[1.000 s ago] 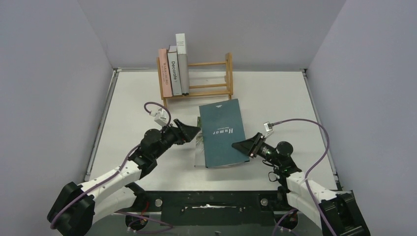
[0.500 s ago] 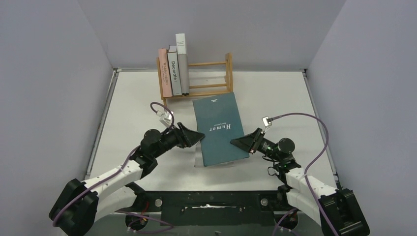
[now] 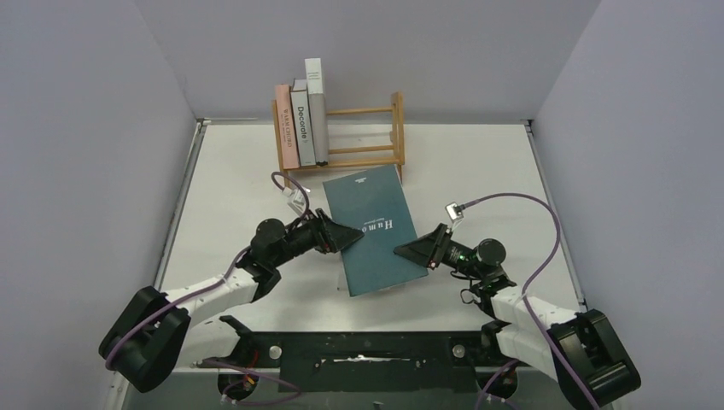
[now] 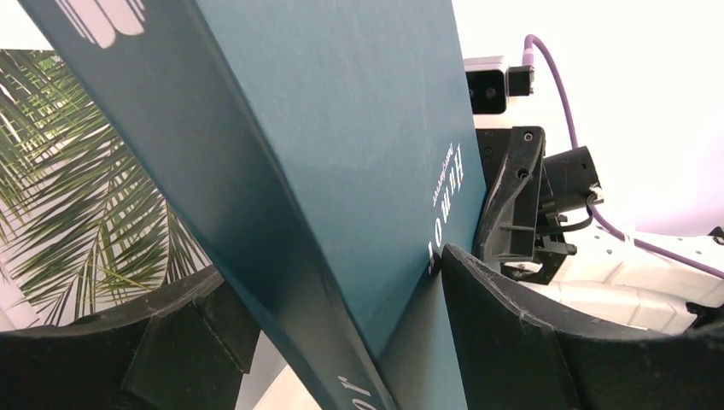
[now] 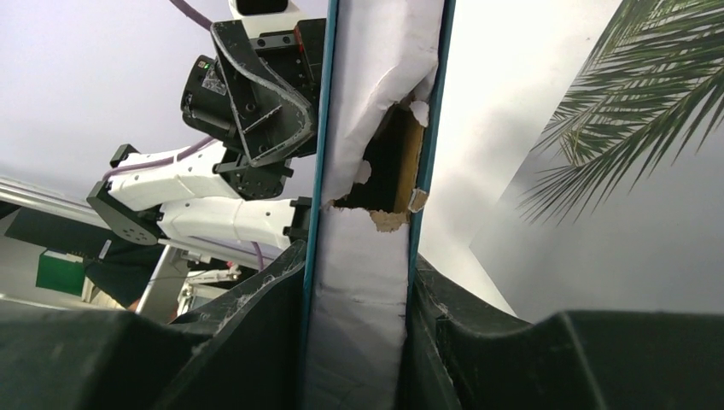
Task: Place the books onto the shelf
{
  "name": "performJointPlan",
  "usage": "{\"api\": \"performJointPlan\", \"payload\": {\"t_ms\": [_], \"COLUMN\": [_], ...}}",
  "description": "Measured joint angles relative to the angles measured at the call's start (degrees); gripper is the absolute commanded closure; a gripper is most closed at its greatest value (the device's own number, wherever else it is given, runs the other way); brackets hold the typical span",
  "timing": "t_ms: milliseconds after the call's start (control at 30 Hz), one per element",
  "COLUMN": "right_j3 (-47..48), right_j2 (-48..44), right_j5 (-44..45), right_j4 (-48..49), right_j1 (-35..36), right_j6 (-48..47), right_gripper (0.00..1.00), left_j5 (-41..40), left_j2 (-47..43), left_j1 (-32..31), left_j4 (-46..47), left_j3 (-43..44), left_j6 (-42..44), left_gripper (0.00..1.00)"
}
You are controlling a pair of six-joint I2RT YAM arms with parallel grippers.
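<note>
I see torn pages (image 5: 365, 102) only from the right wrist; right fingers (image 5: 243, 342) grip the "Humor" book (image 3: 376, 229), left fingers (image 4: 512, 342) open.

Left arm (image 3: 207, 290), right arm (image 3: 522, 309): white link shells, black joints, black bases (image 3: 145, 342). Left tool (image 3: 354, 238), right tool (image 3: 401, 250): black wedges, visible screw heads. Purple cable (image 3: 558, 243) loops off each wrist.
</note>
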Motion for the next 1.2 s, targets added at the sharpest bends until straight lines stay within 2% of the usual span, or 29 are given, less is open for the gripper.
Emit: {"api": "performJointPlan", "payload": {"t_ms": [67,200,333,367,433,467,533,700,967,1200], "right_j3": [0.4,0.6,0.6,0.8,1.4,1.9,2.7,5.8,20.5,30.3], "right_j2": [0.8,1.2,1.2,1.2,1.2,1.1,1.1,-3.1,-16.3,-22.9], "right_j5": [0.3,1.1,1.1,1.0,0.5,0.3,-0.1,-0.3,6.6,23.6], "right_j4": [0.8,2.0,2.8,3.1,3.4,3.4,3.0,-3.1,-32.6,-57.5], "right_j1": [0.4,0.7,0.7,0.9,1.0,1.0,1.2,-0.3,-6.4,-9.2], "right_j6": [0.0,-0.1,0.0,-0.2,0.0,0.0,0.0,-2.7,-19.1,-32.3], "right_gripper": [0.75,0.73,0.68,0.63,0.45,0.40,0.29,0.13,0.05,0.04], "left_j5": [0.2,0.4,1.2,1.2,1.0,0.9,0.7,-1.0,-10.9,-27.0], "left_j2": [0.6,0.7,-0.4,-1.0,-2.4,-2.9,-4.6,-8.2,-11.7,-7.9], "left_j1": [0.0,0.0,0.1,0.0,0.0,0.0,-0.3,-1.4,-3.5,-5.2], "left_j4": [0.6,1.8,3.3,3.4,3.4,3.4,3.4,-1.1,-13.8,-24.3], "left_j3": [0.3,1.1,1.6,1.6,1.6,1.6,2.0,4.7,15.1,24.4], "left_j6": [-0.3,-0.9,-2.1,-2.3,-2.1,-1.9,-1.6,1.0,6.7,14.0], "left_gripper": [0.34,0.61,0.77,0.79,0.80,0.84,0.85,0.85,0.87,0.87]}}
